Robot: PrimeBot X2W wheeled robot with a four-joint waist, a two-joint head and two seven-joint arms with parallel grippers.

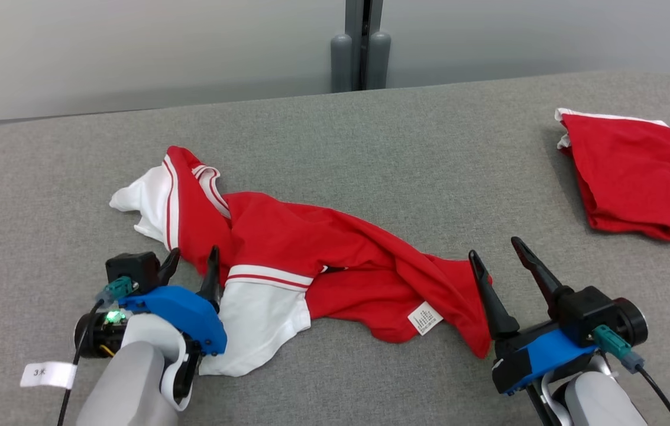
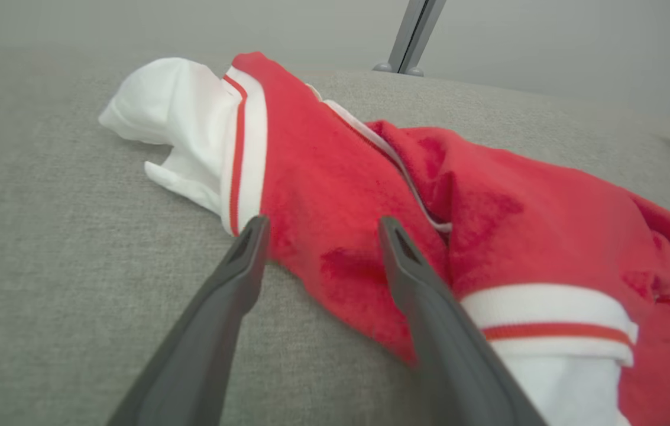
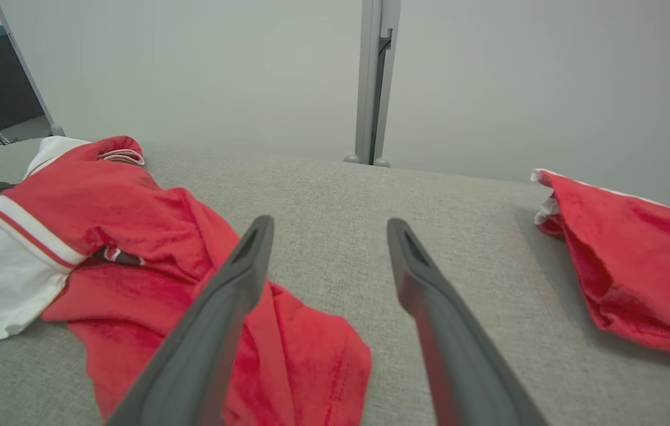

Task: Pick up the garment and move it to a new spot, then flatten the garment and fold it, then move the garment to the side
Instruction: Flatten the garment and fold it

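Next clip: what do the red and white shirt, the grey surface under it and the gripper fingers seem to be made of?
Shirt: soft matte knit, probably cotton jersey; it drapes in loose creases and looks slightly fuzzy close up. Surface: grey woven fabric cover, matte, with a fine weave grain. Fingers: likely hard plastic, dark grey, smooth with a dull sheen.

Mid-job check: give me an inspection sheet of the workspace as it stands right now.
Surface: grey fabric-covered table.
Job's things: red-and-white garment, crumpled, not folded, lying centre-left.
Clutter: folded red garment at far right, apart from the crumpled one.
End effectors: left end effector open at the garment's near-left edge; right end effector open at its right hem.
Cables: black cable with white tag by left wrist; second cable at right wrist.
Surroundings: pale wall, grey post.
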